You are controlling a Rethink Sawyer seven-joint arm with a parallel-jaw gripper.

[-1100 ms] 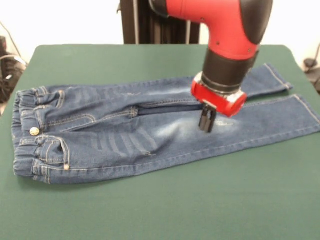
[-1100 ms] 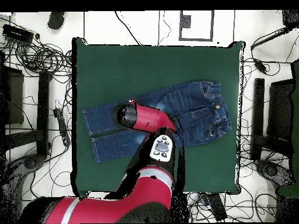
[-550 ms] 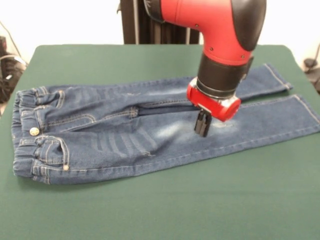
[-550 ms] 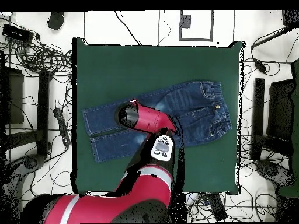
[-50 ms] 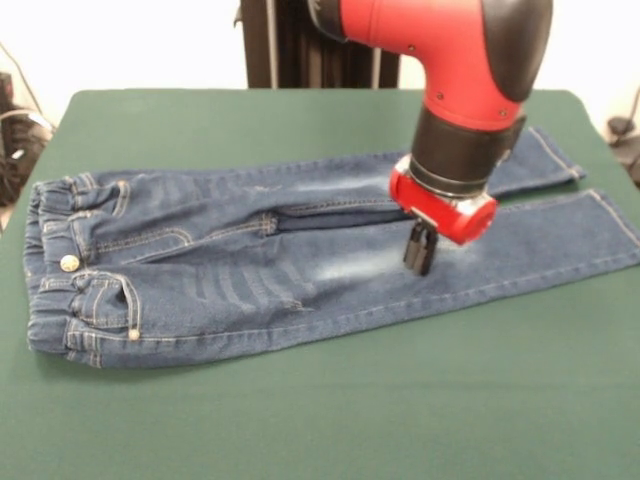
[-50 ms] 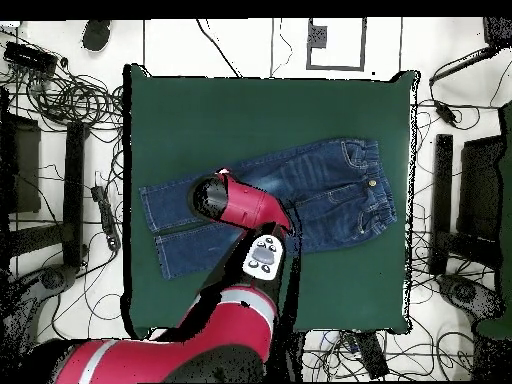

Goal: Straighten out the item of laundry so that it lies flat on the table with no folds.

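1. While the jeans [image 5: 250, 260] lie spread across the middle of the table [image 5: 300, 420], the waistband sits close to 1 side edge and the 2 leg hems reach near the opposite edge.
2. Broad bare green cloth runs along both long sides of the jeans.
3. The gripper [image 5: 420, 250] points down at the knee of the leg nearer the camera in the front view, fingers drawn together, gripping nothing; contact with the denim is unclear.
4. From overhead, the arm [image 6: 235, 205] hides the gripper.
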